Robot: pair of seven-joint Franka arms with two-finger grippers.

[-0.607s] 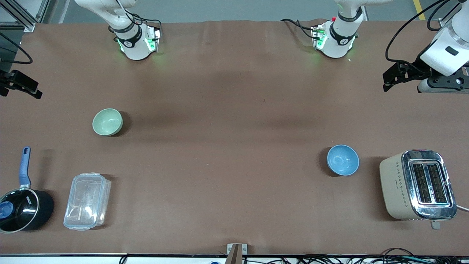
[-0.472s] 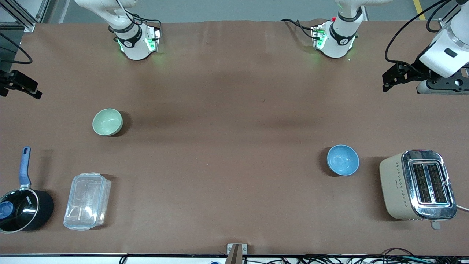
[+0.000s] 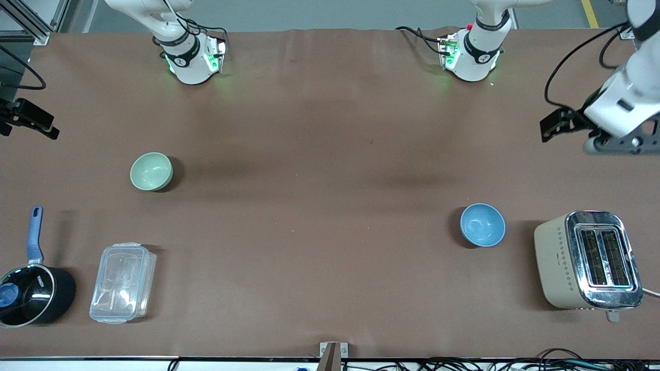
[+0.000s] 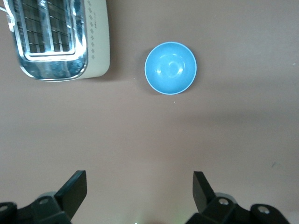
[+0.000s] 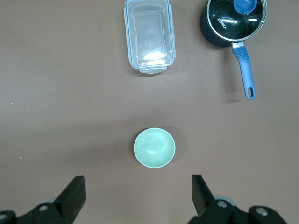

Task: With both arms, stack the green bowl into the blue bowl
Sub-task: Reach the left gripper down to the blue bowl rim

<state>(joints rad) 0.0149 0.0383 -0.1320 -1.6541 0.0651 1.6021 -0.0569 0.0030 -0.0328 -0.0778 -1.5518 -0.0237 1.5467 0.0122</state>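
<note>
So the green bowl (image 3: pixel 151 171) sits upright on the brown table (image 3: pixel 330 206) toward the right arm's end, empty and untouched, and the blue bowl (image 3: pixel 482 224) sits upright well apart from it toward the left arm's end, a touch nearer the front camera. Nothing stacked yet; by my reading this is the very start, both arms up high and neither bowl claimed.

Right gripper (image 5: pixel 136 192) hangs over the table with its fingers spread wide and nothing between them, the green bowl (image 5: pixel 154 147) lying just ahead of it in its wrist view. Left gripper (image 4: pixel 139 189) is released too, holding nothing, up over the table at the left arm's end with the blue bowl (image 4: pixel 170 68) in view below.

Around the green bowl: a clear lidded container (image 3: pixel 122 282) and a black saucepan (image 3: pixel 33 293) with a blue handle, both nearer the front camera. Just beside the blue bowl, a cream toaster (image 3: pixel 588 260), farther toward the table's end.

Risks from here, as I judge them: these bowls look smooth, so fingers pinching a rim off-centre could tip or skid one away. The left arm coming down by the blue bowl has the toaster close, so a wide approach could clip it. And with both arms meeting mid-table, a mistimed handover could knock the bowls together.
</note>
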